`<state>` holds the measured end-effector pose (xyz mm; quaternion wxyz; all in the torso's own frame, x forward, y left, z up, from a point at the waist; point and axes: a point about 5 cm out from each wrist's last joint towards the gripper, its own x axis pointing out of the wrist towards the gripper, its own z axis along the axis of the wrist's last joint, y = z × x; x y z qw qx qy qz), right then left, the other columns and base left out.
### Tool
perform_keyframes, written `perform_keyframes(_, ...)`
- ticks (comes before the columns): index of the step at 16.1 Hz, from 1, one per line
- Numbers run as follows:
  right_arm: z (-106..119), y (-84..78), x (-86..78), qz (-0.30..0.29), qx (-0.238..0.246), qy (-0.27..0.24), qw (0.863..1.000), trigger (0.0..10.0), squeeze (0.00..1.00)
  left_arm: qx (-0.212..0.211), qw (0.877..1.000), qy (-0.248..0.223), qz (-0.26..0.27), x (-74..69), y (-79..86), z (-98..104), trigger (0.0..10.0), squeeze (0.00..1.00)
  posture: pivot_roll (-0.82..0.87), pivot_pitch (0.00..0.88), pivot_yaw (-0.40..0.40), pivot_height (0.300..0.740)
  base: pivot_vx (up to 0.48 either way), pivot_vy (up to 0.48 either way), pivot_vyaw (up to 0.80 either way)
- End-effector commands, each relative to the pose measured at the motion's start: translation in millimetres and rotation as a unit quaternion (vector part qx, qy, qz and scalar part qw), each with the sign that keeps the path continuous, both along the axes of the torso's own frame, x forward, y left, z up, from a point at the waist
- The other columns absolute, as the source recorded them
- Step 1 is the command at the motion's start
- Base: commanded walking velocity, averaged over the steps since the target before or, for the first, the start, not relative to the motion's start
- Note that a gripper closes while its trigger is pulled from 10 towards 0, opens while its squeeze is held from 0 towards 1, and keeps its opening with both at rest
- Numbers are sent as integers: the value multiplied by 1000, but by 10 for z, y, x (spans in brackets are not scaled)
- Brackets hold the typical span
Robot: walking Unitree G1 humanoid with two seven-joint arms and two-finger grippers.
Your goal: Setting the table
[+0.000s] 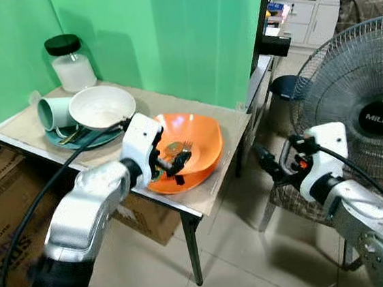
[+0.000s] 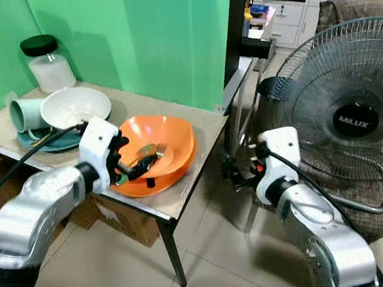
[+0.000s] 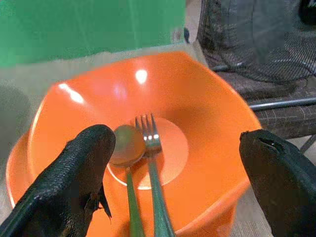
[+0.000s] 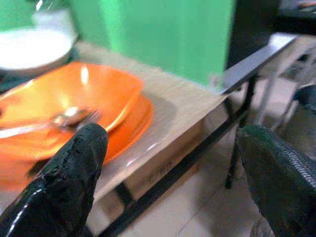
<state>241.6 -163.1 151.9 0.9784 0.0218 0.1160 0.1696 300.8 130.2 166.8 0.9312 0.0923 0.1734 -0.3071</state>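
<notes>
An orange bowl [image 1: 201, 139] sits on an orange plate [image 4: 142, 117] near the right front corner of the small table [image 1: 227, 122]. Inside the bowl lie a metal spoon [image 3: 126, 145] and a fork [image 3: 148, 133], side by side, handles toward me. My left gripper [image 1: 175, 167] hovers at the bowl's near rim, open, its fingers [image 3: 84, 168] spread wide on either side of the two handles without touching them. My right gripper [image 1: 270, 164] is open and empty, off the table's right end above the floor, pointing back at the table.
At the table's far left, a white bowl [image 1: 102, 106] and a mint cup [image 1: 52, 111] on its side rest on a teal plate [image 1: 98, 138], with a black-lidded jar [image 1: 71, 63] behind. A large fan [image 1: 374, 117] stands right. Cardboard boxes [image 1: 6, 204] sit under the table.
</notes>
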Motion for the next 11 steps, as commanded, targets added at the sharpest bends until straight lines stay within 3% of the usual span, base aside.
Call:
perform_keyframes(1,52,45,7,24,2,-1,1000,10000,0,3,1000,7,0,43,-12,20,10000,0,53,0,0,740,0,0,0)
perform_keyframes(5,57,58,33,94,-28,28,995,10000,0,7,997,78,-8,270,-47,15,10000,0,55,0,-8,740,0,0,0)
perform_keyframes(6,63,55,35,109,-33,34,993,10000,0,13,996,91,-9,314,-45,10,6078,0,52,0,-2,740,0,0,0)
perform_keyframes(7,72,42,34,125,-40,41,990,10000,0,36,994,106,-12,363,-27,-11,4471,0,51,0,1,740,0,0,0)
perform_keyframes(8,76,33,22,137,-42,47,989,10000,0,62,992,113,-13,380,9,-38,157,0,48,0,6,740,0,0,0)
perform_keyframes(11,70,-10,-10,155,-42,62,985,10000,0,99,988,115,-3,433,89,-53,0,0,49,0,8,740,0,0,0)
